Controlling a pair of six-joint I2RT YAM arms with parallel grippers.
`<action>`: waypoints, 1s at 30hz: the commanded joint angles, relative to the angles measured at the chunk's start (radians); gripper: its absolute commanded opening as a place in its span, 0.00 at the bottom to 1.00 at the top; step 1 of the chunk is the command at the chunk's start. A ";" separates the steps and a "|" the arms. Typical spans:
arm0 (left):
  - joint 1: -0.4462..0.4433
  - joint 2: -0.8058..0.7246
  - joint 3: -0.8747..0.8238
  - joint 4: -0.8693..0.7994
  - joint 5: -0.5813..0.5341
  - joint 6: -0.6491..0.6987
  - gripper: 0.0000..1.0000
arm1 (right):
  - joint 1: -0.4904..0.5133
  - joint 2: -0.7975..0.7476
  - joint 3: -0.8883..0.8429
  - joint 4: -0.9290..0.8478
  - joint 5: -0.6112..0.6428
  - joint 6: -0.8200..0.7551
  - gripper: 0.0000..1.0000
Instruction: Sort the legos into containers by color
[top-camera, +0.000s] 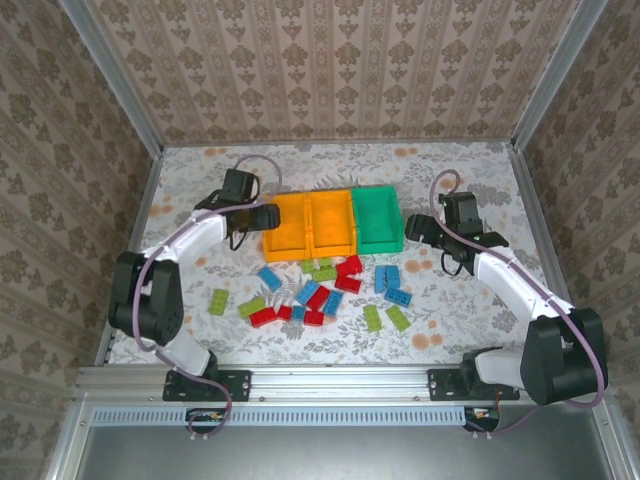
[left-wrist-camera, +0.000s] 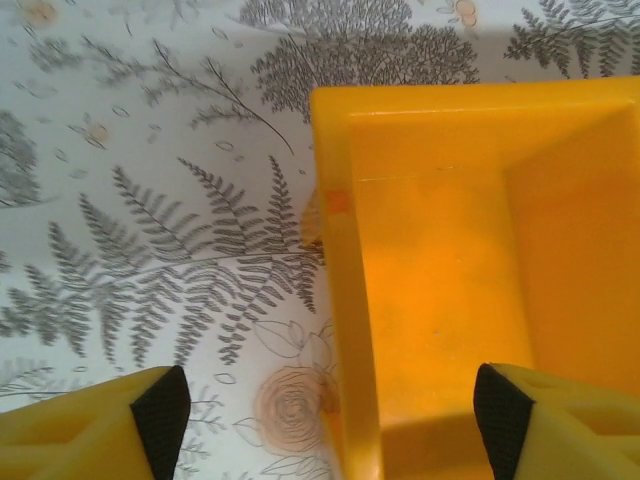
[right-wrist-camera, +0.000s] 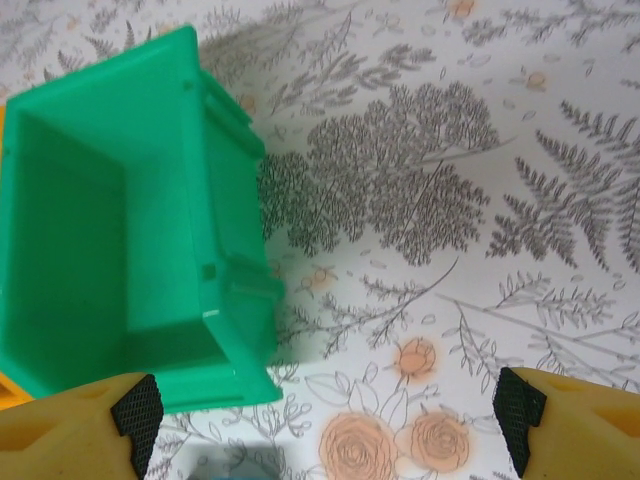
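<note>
Our left gripper (left-wrist-camera: 325, 418) hangs open astride the wall of an orange bin (left-wrist-camera: 440, 260). Our right gripper (right-wrist-camera: 325, 420) gapes empty beside the green bin (right-wrist-camera: 90, 240), legos (top-camera: 320, 292) loose nearby

Two orange bins (top-camera: 290, 225) and one green bin (top-camera: 378, 220), joined in a row, open-topped; red, blue and green legos (top-camera: 318, 298) scattered just in front.

No readable text, no labels, brands, numbers or signs anywhere

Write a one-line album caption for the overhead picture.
The left gripper and right gripper, open, flank a row of three bins; red, blue and green legos dot the table.
</note>
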 joint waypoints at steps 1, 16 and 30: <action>0.001 0.072 0.070 -0.085 0.065 -0.040 0.69 | 0.023 -0.005 0.019 -0.074 0.012 0.022 0.89; 0.027 0.208 0.195 -0.145 0.035 -0.093 0.27 | 0.176 0.040 0.042 -0.264 0.108 0.157 0.89; 0.121 0.252 0.268 -0.155 0.018 -0.071 0.22 | 0.341 0.228 0.075 -0.295 0.132 0.244 0.91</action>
